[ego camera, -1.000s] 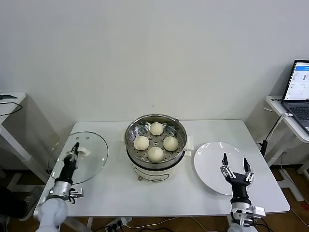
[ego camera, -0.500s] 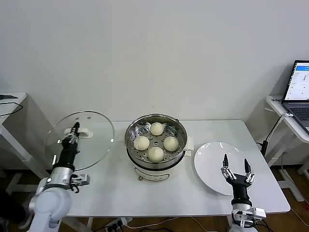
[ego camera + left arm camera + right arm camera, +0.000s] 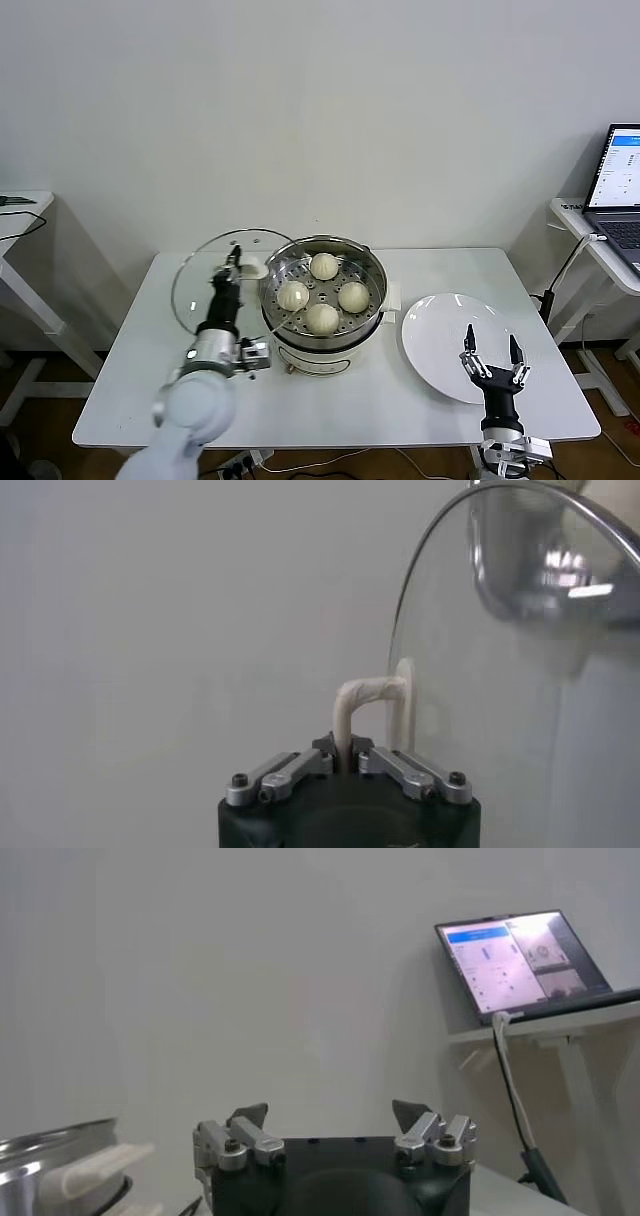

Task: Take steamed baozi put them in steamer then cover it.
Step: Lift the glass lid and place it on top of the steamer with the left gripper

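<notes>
Several pleated white baozi (image 3: 322, 318) lie on the perforated tray inside the steel steamer (image 3: 345, 338) at the table's middle. My left gripper (image 3: 234, 258) is shut on the white handle (image 3: 362, 695) of the clear glass cover (image 3: 195, 285). It holds the cover up level, just left of the steamer, with the cover's rim overlapping the pot's left side. In the left wrist view the cover (image 3: 500, 680) shows beside my gripper (image 3: 346, 748). My right gripper (image 3: 490, 352) stands open and empty by the plate's near edge.
An empty white plate (image 3: 440, 315) lies to the right of the steamer. A laptop (image 3: 620, 180) stands on a side desk at the far right, with a cable hanging beside it. Another desk's corner (image 3: 20, 205) shows at the far left. The steamer's rim (image 3: 50, 1153) shows in the right wrist view.
My left arm raised the cover over the table's left side and carried it right to the steamer. The right gripper sank slightly, still open.
</notes>
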Controlling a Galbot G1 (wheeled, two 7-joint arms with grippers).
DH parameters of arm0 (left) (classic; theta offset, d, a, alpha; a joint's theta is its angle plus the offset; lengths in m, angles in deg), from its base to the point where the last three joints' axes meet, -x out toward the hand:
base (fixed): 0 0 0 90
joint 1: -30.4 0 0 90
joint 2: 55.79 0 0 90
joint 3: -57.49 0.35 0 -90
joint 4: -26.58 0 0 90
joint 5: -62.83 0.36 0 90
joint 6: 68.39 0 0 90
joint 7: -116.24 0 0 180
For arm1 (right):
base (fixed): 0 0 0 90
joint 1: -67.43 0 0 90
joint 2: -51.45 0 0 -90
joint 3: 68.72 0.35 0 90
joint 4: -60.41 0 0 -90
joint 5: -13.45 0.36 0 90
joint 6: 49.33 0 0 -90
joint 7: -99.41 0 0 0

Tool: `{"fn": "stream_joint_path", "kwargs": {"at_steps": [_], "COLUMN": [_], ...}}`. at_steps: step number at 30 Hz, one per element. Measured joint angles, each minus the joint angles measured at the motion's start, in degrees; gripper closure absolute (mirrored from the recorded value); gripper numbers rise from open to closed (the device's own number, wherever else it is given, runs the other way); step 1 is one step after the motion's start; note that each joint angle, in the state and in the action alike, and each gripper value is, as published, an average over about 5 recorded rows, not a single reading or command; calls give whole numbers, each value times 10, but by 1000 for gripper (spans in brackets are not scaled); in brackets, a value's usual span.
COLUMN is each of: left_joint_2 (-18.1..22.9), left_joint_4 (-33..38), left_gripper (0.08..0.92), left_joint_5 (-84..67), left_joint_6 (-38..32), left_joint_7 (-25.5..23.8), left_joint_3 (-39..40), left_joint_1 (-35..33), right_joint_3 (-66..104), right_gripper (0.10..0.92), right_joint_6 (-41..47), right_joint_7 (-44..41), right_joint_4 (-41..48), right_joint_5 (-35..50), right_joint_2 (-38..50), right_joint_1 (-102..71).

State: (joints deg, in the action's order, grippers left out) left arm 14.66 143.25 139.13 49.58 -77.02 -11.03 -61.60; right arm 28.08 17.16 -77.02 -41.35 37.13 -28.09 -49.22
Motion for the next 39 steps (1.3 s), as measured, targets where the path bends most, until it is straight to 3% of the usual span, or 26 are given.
{"fn": "stream_joint_path", "kwargs": {"at_steps": [16, 28, 39], "left_joint_2": [84, 142, 167], "left_joint_4": [-87, -144, -184], "left_gripper": [812, 812, 812], "left_joint_5": [75, 103, 119], "left_joint_6": [58, 57, 51], "left_joint_7": [-25, -19, -4], "left_joint_3": [136, 152, 148], "left_joint_1": [90, 118, 119], "right_joint_3": [-6, -3, -5], "right_gripper": [203, 203, 203], "right_joint_6": [-3, -10, -12], "right_joint_7": [2, 2, 2], "right_joint_4": [9, 11, 15], "right_joint_5": [-22, -33, -35], "right_joint_2": [-13, -15, -15], "right_joint_1": [0, -7, -5]}}
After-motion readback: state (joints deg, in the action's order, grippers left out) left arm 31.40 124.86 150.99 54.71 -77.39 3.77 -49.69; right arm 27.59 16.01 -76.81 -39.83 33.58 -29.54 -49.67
